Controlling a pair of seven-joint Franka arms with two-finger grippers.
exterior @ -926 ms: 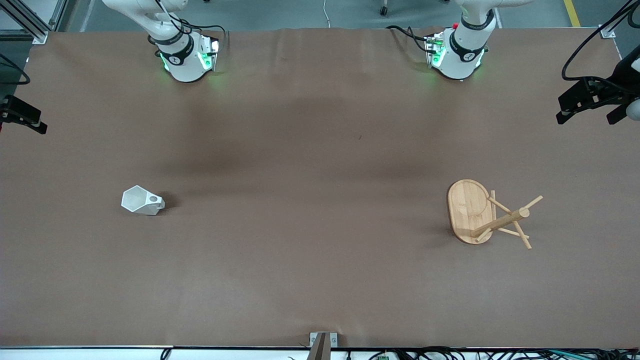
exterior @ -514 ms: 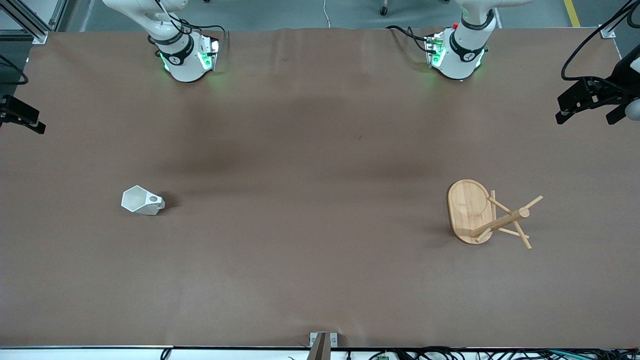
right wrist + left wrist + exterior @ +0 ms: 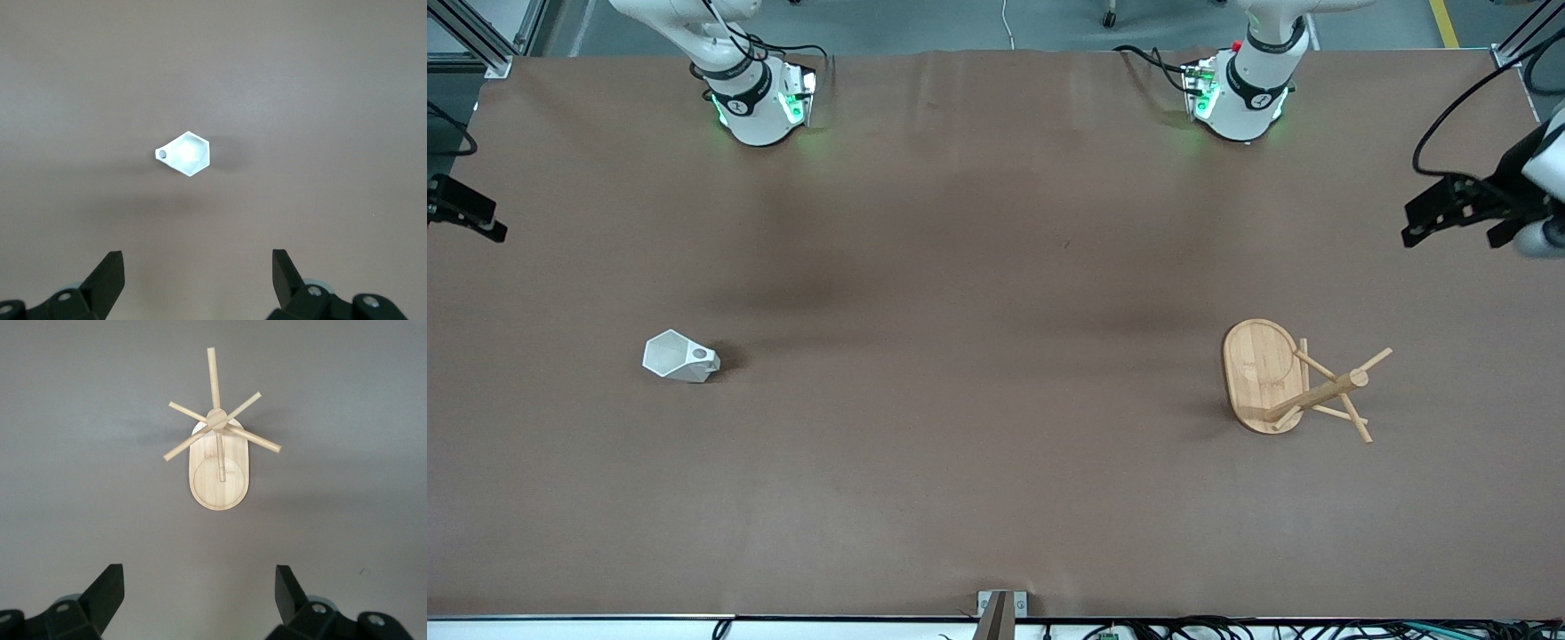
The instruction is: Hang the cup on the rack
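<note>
Item 1, cup (image 3: pixel 680 356): white, faceted, standing upright on the brown table (image 3: pixel 978 462) toward the right arm's end, mouth up, its blocky handle with the round hole turned toward the table's middle. We judge it set well apart from everything so that a gripper can come down on it from any side; bare table lies all round it.

Item 2, rack (image 3: pixel 1285 382): bamboo mug tree, upright on its oval base toward the left arm's end, pegs fanning out from the central post. It is well apart from the cup, about as near the front camera as the cup is. The peg tips overhang the base on several sides, so we count those as the edges to mind on approach.

Item 3, right gripper (image 3: pixel 193 283): up in the air over the table edge at the right arm's end, fingers spread wide, nothing between them, cup framed in its wrist view.

Item 4, left gripper (image 3: pixel 199 603): up over the left arm's end of the table, jaws likewise wide and empty, rack in its wrist view.

We judge the task not yet begun: cup unheld, pegs all bare
</note>
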